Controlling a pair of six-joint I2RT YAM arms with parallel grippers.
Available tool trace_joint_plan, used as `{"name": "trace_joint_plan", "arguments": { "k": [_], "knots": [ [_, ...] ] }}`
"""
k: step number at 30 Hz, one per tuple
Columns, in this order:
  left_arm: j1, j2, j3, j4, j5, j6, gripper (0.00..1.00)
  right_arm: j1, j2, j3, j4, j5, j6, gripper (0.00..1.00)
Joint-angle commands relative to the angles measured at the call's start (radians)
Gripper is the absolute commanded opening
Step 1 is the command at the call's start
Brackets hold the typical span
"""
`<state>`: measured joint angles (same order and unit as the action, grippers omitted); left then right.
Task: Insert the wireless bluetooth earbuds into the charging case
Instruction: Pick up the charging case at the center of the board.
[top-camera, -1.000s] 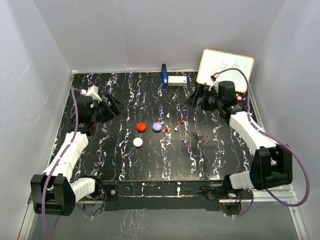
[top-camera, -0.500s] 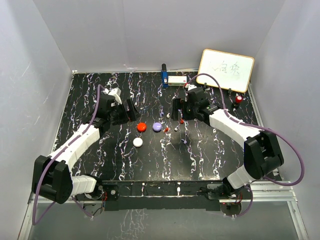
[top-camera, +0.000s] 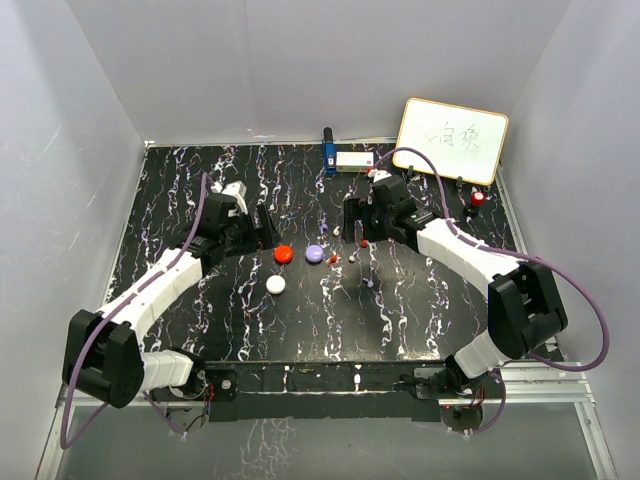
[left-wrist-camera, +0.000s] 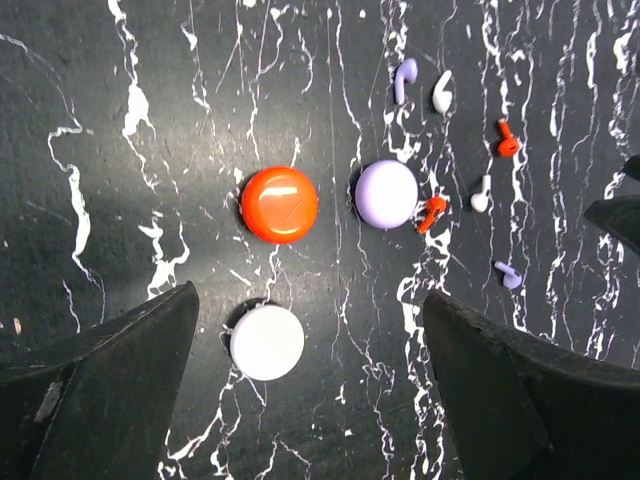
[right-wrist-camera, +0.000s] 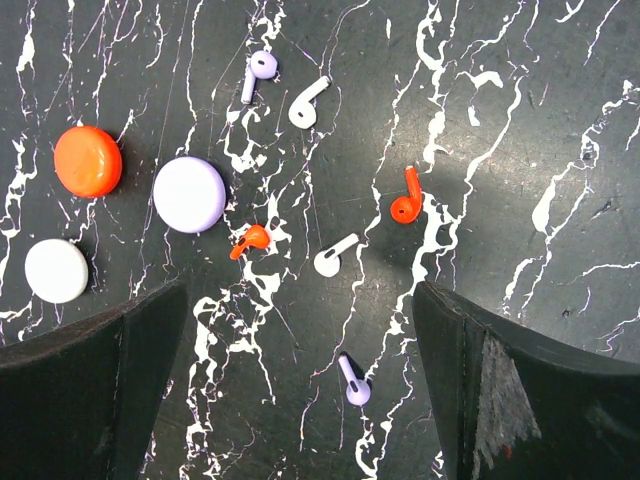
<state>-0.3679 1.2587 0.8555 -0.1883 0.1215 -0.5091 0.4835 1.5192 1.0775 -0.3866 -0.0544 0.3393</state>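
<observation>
Three round cases lie mid-table: red, purple and white. Tiny earbuds lie scattered to their right. The right wrist view shows two purple ones, two white ones and two red ones. My left gripper hovers open and empty just left of the cases; in its wrist view the white case lies between the jaws below. My right gripper hovers open and empty over the earbuds.
A whiteboard leans at the back right, with a red-capped object in front of it. A blue object and a white box stand at the back edge. Grey walls enclose the black marbled table.
Both arms have swung in from the table's sides toward the centre. The left gripper has come beside the cases and the right one over the earbuds. Nothing on the table has moved.
</observation>
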Motion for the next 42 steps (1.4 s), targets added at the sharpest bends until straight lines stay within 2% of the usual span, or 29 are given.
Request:
{"name": "trace_joint_plan", "arguments": {
  "k": [1,6,15,24,29,34,42],
  "knots": [
    [-0.053,-0.032,0.01,-0.106,-0.062,-0.037,0.92,0.004,-0.027,0.041,0.034,0.015,-0.001,0.94],
    [-0.145,-0.044,-0.016,-0.2,-0.167,-0.105,0.91,0.006,-0.016,0.039,0.045,-0.003,0.004,0.94],
    [-0.219,-0.025,-0.067,-0.236,-0.241,-0.173,0.88,0.012,0.007,0.05,0.054,-0.021,0.011,0.94],
    [-0.305,0.096,-0.043,-0.253,-0.325,-0.195,0.87,0.013,0.008,0.05,0.054,-0.025,0.007,0.94],
    [-0.313,0.105,-0.003,-0.255,-0.39,-0.182,0.88,0.013,0.006,0.047,0.052,-0.022,0.005,0.94],
    [-0.311,0.18,0.12,-0.267,-0.472,-0.114,0.9,0.013,0.003,0.045,0.053,-0.02,0.004,0.94],
    [-0.251,0.347,0.229,-0.199,-0.362,-0.038,0.92,0.013,-0.013,0.037,0.054,-0.015,-0.001,0.95]
  ]
}}
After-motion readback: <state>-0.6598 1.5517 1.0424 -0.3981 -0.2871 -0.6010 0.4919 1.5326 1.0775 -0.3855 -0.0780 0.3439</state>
